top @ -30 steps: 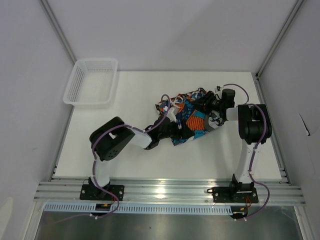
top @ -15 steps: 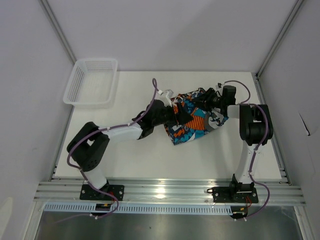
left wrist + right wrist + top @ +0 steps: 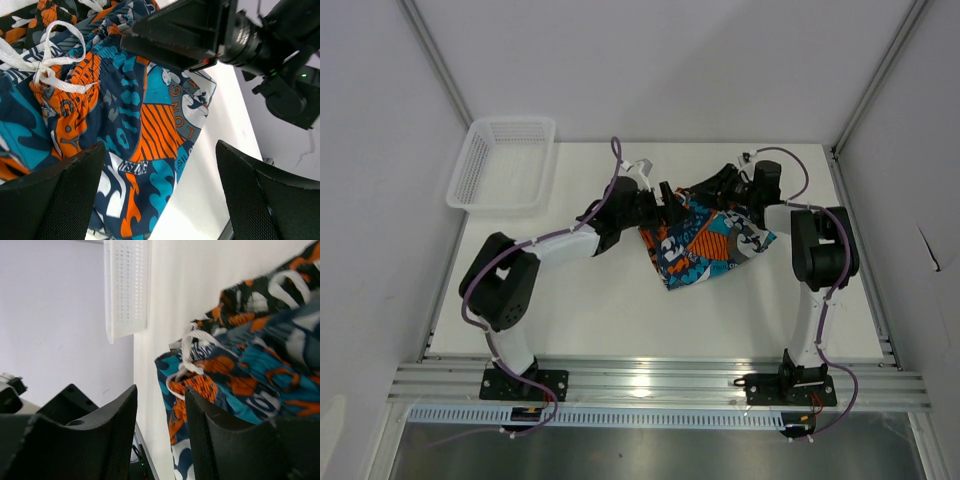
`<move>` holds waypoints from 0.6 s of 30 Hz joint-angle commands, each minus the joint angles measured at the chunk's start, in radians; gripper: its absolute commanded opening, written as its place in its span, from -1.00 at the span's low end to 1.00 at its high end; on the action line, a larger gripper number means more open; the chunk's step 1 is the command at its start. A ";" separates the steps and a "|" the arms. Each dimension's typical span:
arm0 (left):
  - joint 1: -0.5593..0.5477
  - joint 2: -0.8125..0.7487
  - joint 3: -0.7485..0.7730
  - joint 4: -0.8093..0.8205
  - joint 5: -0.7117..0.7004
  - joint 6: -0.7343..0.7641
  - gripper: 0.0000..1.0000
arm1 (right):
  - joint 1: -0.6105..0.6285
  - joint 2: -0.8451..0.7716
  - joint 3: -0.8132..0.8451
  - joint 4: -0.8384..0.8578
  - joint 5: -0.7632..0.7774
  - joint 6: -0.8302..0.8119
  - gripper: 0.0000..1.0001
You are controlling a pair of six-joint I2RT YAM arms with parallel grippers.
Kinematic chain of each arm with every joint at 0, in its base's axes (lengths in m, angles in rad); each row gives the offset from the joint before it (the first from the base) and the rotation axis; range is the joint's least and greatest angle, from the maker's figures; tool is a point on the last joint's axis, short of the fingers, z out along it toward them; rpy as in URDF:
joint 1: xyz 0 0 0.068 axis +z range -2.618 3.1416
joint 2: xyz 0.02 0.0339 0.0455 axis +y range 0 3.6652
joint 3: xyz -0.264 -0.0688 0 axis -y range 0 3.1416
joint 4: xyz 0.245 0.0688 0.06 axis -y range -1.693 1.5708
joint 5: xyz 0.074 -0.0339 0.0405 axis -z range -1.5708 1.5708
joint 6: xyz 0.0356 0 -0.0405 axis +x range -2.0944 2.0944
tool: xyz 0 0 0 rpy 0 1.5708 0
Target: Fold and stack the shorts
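Note:
The blue-teal, orange and white cartoon shorts [image 3: 705,245] lie crumpled in the middle of the table, with a white drawstring [image 3: 47,62] at the waistband. The camouflage shorts [image 3: 698,190] lie partly under them at the far edge and also show in the left wrist view [image 3: 27,20] and the right wrist view [image 3: 250,305]. My left gripper [image 3: 668,205] hovers at the cartoon shorts' left end, open wide and empty [image 3: 160,147]. My right gripper [image 3: 717,187] is at the pile's far right end, its fingers apart with nothing between them [image 3: 160,390].
A white mesh basket [image 3: 505,165] stands at the table's far left corner and shows in the right wrist view [image 3: 127,285]. Aluminium frame posts and grey walls close in both sides. Bare white table [image 3: 580,300] lies to the near side of the shorts.
My left arm has swung from the near side of the shorts round to their far left end. My right gripper has shifted slightly farther back. The cartoon shorts lie about as crumpled as before.

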State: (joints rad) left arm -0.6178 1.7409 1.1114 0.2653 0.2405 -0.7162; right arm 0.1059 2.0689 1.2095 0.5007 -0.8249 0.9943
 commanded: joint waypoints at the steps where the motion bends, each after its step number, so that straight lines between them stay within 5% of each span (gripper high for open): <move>1: 0.000 0.070 0.079 0.012 0.034 0.018 0.84 | 0.000 0.045 0.074 0.059 0.001 0.027 -0.10; 12: 0.000 -0.032 0.096 -0.142 -0.067 0.098 0.84 | -0.035 0.194 0.183 0.056 0.040 0.072 -0.05; 18: 0.000 -0.193 0.062 -0.253 -0.151 0.153 0.88 | -0.038 0.165 0.285 0.029 -0.008 0.076 0.35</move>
State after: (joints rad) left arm -0.6178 1.6890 1.1709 0.0628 0.1574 -0.6239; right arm 0.0719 2.2654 1.4158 0.5259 -0.8043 1.0790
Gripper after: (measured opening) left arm 0.933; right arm 0.654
